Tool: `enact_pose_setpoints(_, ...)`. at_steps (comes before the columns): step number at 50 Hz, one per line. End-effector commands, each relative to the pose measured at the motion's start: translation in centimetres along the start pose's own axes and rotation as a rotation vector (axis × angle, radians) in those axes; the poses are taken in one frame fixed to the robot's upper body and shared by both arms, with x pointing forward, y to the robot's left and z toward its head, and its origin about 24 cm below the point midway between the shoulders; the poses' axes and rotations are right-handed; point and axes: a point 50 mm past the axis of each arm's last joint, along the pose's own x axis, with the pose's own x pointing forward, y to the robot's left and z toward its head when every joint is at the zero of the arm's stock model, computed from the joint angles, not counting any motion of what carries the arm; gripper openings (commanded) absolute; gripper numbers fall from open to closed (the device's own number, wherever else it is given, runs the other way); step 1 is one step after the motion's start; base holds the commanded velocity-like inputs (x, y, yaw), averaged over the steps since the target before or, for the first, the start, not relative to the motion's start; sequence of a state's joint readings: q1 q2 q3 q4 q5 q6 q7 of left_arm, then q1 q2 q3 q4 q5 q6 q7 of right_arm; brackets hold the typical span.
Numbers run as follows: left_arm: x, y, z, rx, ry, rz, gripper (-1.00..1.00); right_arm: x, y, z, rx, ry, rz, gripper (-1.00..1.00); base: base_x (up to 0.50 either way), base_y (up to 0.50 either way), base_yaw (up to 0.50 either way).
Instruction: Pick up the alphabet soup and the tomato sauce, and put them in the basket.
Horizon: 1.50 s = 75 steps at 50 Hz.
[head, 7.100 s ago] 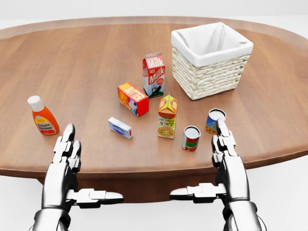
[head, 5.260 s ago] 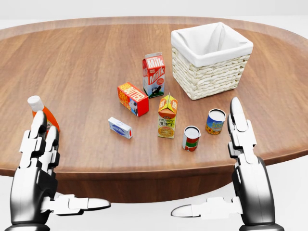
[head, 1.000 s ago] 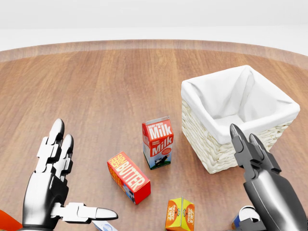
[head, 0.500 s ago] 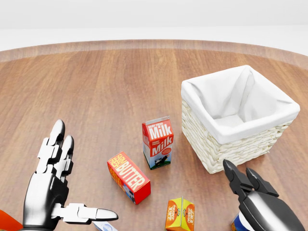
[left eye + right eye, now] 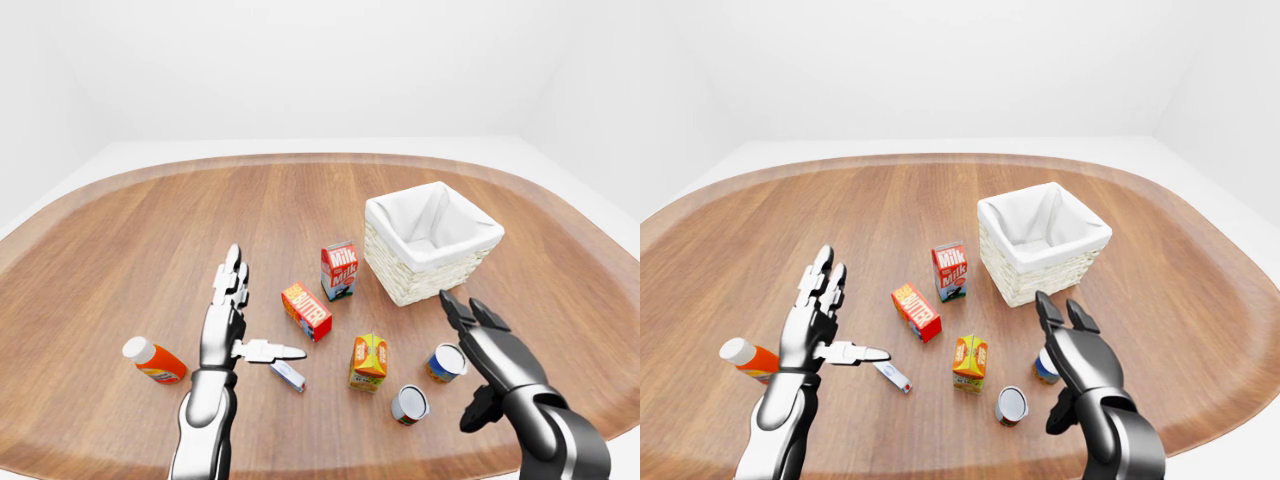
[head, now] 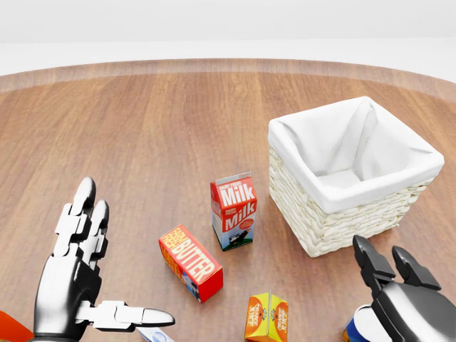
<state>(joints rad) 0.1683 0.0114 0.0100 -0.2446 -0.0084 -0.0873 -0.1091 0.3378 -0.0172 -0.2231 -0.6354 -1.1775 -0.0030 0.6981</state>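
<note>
The alphabet soup, a blue can (image 5: 443, 363), stands on the wooden table below the basket in the left-eye view. The tomato sauce, a red and green can (image 5: 408, 404), stands just below and to its left. The white-lined wicker basket (image 5: 400, 288) is empty. My right hand (image 5: 466, 360) is open, its fingers spread just right of the blue can and its thumb lower down; the fingers do not close round the can. In the head view its fingers, its back and part of the blue can (image 6: 353, 330) show. My left hand (image 5: 252, 318) is open and empty at the left.
A milk carton (image 5: 339, 270), a butter box (image 5: 307, 311), an orange juice carton (image 5: 368, 361) and a small blue-white box (image 5: 288, 375) lie between my hands. An orange bottle (image 5: 153, 360) lies at the left. The table's near edge runs below the cans.
</note>
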Motion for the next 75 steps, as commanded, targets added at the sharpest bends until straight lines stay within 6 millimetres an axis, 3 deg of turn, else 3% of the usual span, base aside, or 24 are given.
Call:
enact_pose_setpoints(1, 0.2, 0.3, 0.1, 0.019, -0.005, 0.038, 1.00, 0.5, -0.2, -0.6, -0.071, 0.061, -0.001, 1.00, 0.00, 0.00, 0.00)
enact_pose_setpoints(20, 0.2, 0.3, -0.1, 0.025, 0.004, 0.034, 1.00, 2.5, 1.8, -1.4, -0.088, 0.112, 0.116, 1.00, 0.00, 0.00, 0.00)
enact_pose_setpoints(36, 0.2, 0.3, 0.1, 0.025, -0.003, 0.033, 1.00, 2.8, 2.6, -2.5, -0.076, 0.145, 0.155, 1.00, 0.00, 0.00, 0.00)
enact_pose_setpoints(75, 0.3, 0.3, -0.1, 0.025, 0.001, 0.035, 1.00, 3.3, 3.6, -3.1, -0.064, 0.154, 0.170, 1.00, 0.00, 0.00, 0.00)
